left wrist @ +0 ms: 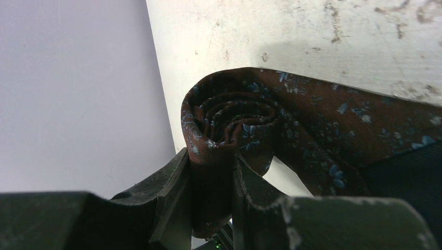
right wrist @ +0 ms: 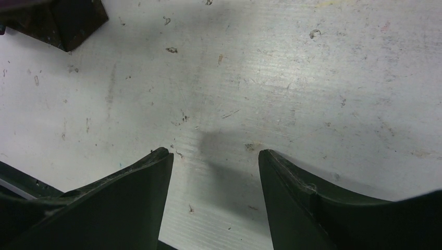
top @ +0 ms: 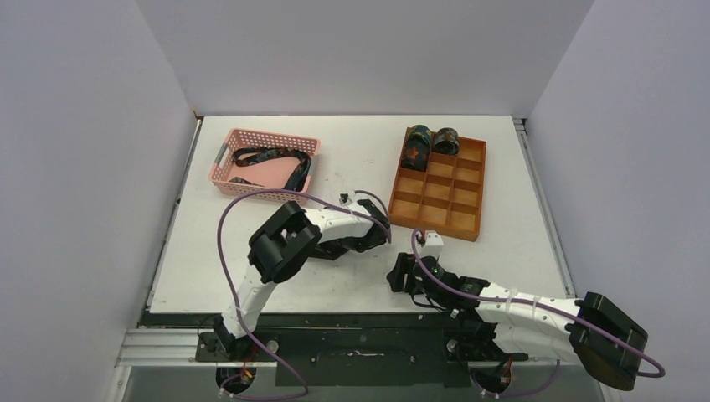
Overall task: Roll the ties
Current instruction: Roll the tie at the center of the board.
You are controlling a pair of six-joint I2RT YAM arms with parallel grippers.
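1. Tie (left wrist: 312,114) in work: dark fabric with blue speckles. One end is wound into a coil; the rest trails flat across the table (left wrist: 312,31).
2. Left pincer (left wrist: 211,172): clenched on that coil. My fingers press it from both sides, and its open spiral faces my wrist camera.
3. Position seen from above: my left arm reaches over the middle of the table and covers most of this tie. Only a dark patch shows beneath the forearm.
4. Right pincer (right wrist: 215,166): released, jaws standing apart with nothing between them, low over bare table just to the right of my left wrist.
5. Dark pointed corner (right wrist: 62,23) at the top-left edge of my right wrist view, lying on the table — I cannot tell what it is.
6. Pink basket (top: 226,172), far left of the table: holds loose tie fabric (top: 268,157), looped and unrolled. I cannot tell whether it is one piece or more.
7. Wooden tray (top: 469,222), far right, divided into compartments: two rolled ties (top: 416,146) sit side by side in its far row — left and middle compartments.
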